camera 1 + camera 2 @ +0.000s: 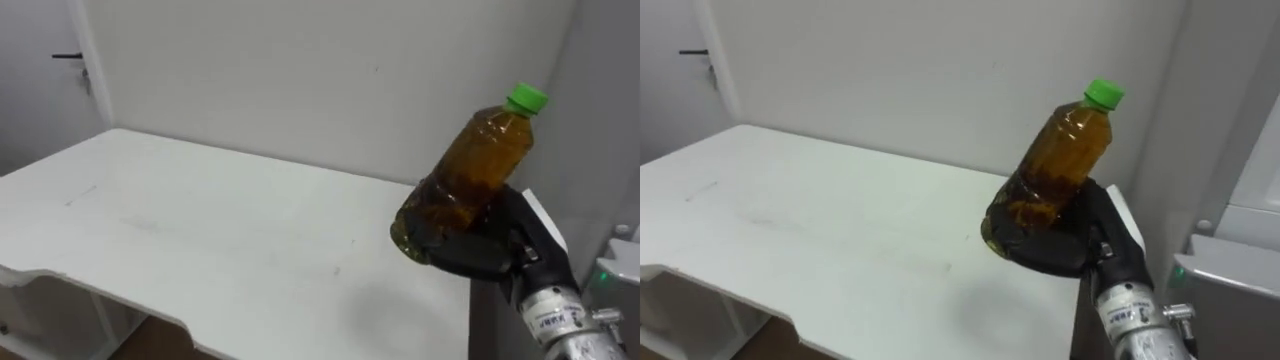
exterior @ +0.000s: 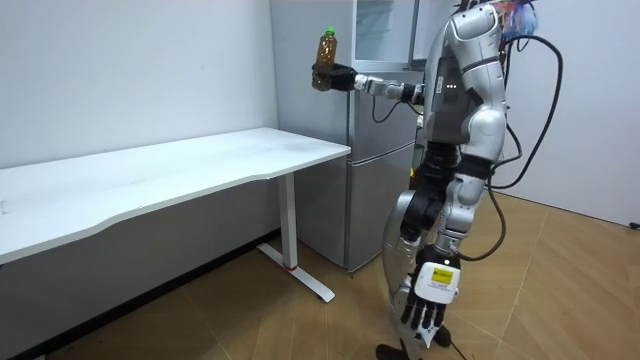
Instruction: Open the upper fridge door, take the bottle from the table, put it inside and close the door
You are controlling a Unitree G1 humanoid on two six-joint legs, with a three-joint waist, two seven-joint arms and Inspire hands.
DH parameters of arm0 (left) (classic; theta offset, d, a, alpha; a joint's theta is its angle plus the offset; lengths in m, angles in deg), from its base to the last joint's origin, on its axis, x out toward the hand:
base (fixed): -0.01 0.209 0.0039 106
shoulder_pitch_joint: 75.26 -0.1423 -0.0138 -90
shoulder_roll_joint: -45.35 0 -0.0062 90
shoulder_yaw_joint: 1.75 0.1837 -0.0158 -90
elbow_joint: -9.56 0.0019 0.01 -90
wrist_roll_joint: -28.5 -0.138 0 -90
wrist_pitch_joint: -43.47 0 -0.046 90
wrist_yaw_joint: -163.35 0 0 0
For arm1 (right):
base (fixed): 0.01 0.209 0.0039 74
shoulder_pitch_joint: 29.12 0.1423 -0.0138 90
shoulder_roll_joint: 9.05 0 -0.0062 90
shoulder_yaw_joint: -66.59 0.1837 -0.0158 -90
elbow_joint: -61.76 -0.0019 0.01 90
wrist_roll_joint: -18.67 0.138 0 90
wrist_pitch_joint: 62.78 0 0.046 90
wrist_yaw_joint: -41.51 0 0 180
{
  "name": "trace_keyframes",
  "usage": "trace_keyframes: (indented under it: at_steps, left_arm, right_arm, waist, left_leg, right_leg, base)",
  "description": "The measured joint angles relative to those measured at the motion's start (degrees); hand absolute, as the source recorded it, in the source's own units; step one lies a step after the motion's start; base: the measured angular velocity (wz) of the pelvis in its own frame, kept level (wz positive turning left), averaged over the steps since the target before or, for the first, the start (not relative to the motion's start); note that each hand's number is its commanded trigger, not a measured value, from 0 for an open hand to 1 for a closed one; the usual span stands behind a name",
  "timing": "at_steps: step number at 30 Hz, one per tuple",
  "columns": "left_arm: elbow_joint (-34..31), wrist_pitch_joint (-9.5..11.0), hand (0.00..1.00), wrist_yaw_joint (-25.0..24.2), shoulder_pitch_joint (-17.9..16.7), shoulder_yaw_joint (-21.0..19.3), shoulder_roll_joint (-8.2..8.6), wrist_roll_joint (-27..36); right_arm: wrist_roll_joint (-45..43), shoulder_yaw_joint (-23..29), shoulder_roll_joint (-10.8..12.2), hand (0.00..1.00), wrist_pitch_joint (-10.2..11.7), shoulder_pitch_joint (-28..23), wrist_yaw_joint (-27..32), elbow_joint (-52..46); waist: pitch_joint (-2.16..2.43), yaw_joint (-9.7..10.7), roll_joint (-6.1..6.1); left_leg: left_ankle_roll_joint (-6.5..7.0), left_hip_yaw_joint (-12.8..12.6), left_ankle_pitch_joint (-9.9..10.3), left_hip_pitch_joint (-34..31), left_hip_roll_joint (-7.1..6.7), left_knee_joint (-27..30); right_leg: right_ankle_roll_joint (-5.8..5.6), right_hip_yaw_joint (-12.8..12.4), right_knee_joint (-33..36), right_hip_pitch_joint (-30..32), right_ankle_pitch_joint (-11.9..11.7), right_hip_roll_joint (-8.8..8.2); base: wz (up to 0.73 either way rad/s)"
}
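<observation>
A clear bottle (image 1: 480, 170) of amber liquid with a green cap leans to the right, held up over the right end of the white table (image 1: 200, 230). My right hand (image 1: 490, 250) is curled round its base, with dark fingers wrapped under and behind it. In the room view the bottle (image 2: 325, 50) is at the end of my outstretched right arm, level with the upper part of the grey fridge (image 2: 385, 130), where shelves show. I stand in front of the fridge. My left hand (image 2: 425, 300) hangs by my leg with relaxed fingers.
The table's right edge lies close to the fridge side (image 1: 1240, 200). A white wall runs behind the table. A door with a dark handle (image 1: 70, 57) is at the far left. Wooden floor (image 2: 560, 290) stretches to the room view's right.
</observation>
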State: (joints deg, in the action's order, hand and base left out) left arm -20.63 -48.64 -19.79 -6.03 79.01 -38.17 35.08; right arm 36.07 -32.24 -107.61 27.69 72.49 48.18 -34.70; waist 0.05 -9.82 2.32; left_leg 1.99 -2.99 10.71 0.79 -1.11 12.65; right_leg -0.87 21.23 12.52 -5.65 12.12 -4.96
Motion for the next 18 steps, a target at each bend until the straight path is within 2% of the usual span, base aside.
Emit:
trace_keyframes:
  at_steps: [5, 8, 11, 14, 18]
  left_arm:
    - [0.83, 0.02, 0.0, -0.2, 0.23, 0.01, -0.01, 0.0]
    - [2.76, -0.01, 0.0, -0.95, 0.89, -0.09, -0.03, -0.04]
    - [4.16, -0.01, 0.0, -1.6, 1.35, -0.1, -0.24, -0.04]
    - [4.36, 0.0, 0.0, -2.13, 1.36, -0.09, -0.51, -0.03]
    - [4.1, 0.42, 0.0, -2.17, 1.52, -0.17, -0.65, -1.11]
  right_arm:
    - [0.07, 0.84, 0.01, 1.0, -0.36, -1.89, -3.24, -1.24]
    - [0.42, 2.12, 0.02, 1.0, -0.9, -1.97, -4.39, -2.9]
    - [0.4, 3.79, 0.04, 1.0, -0.91, -2.98, -5.3, -6.52]
    - [0.41, 5.45, 0.04, 1.0, -0.91, -3.6, -5.82, -9.49]
    - [0.36, 8.02, 0.05, 1.0, -0.91, -7.4, -7.97, -15.31]
  waist:
    - [-0.3, 1.41, -0.05]
    - [-0.28, 1.72, 0.16]
    - [-0.05, 1.88, 0.57]
    - [-0.02, 2.15, 0.89]
    - [0.01, 3.49, 1.15]
  left_leg:
    - [-0.02, -0.6, 0.04, 0.98, 0.2, -0.5]
    - [-0.09, -1.8, -0.02, 1.57, 0.48, -0.99]
    - [-0.09, -2.29, -0.02, 2.23, 0.49, -1.03]
    - [-0.14, -3.01, 0.14, 2.89, 0.62, -1.17]
    - [-0.23, -3.63, 0.29, 2.96, 0.82, -1.27]
  right_leg:
    - [0.02, -0.83, 0.03, -0.74, -0.02, 0.1]
    - [0.22, -2.59, 0.17, -0.02, -0.14, 0.17]
    - [0.22, -3.26, 0.14, 0.14, -0.14, 0.47]
    - [0.15, -3.94, 0.1, -0.09, -0.19, 0.64]
    - [0.12, -4.57, 0.13, 0.06, -0.22, 0.82]
  base:
    - [-0.09]
    - [-0.22]
    - [-0.13]
    - [-0.13]
    - [-0.06]
